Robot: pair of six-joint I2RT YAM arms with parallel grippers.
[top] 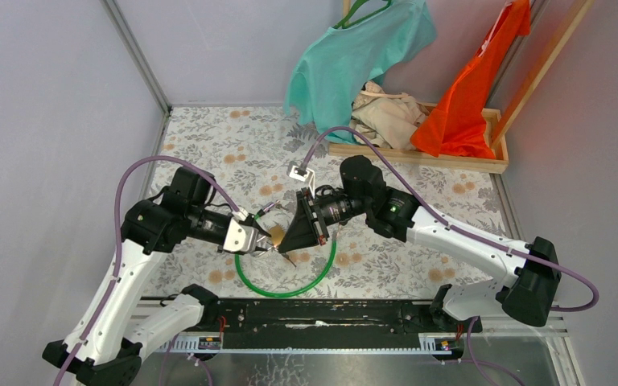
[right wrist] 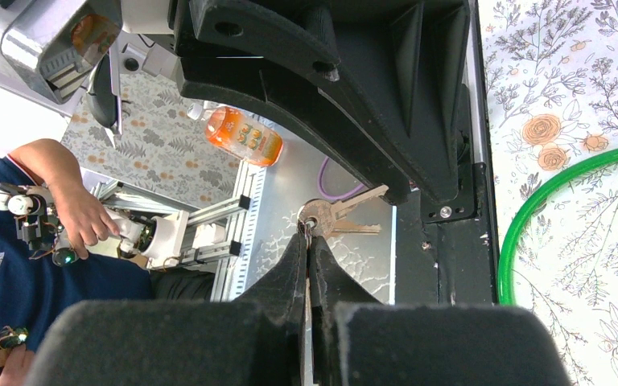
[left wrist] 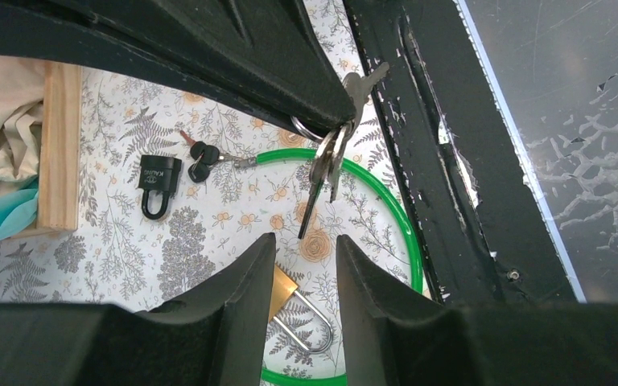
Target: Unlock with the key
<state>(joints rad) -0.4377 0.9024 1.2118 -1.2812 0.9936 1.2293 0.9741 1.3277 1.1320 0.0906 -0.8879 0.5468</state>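
Note:
A brass padlock (left wrist: 286, 293) with a steel shackle lies on the flowered cloth inside the green ring (left wrist: 386, 205). My left gripper (left wrist: 306, 239) hovers over it, jaws apart, the lock's body showing beside the left finger (left wrist: 245, 285). The lock does not span the gap. My right gripper (right wrist: 306, 237) is shut on the ring of a key bunch (right wrist: 339, 214). In the left wrist view those keys (left wrist: 324, 165) hang from its tip, just beyond my left fingertips. From above, both grippers (top: 264, 241) (top: 288, 251) meet over the brass padlock (top: 278, 235).
A black padlock (left wrist: 159, 183) and black-headed keys (left wrist: 201, 161) lie further out on the cloth. A wooden tray (top: 451, 159) with clothes stands at the back right. The black base rail (top: 314, 315) runs along the near edge.

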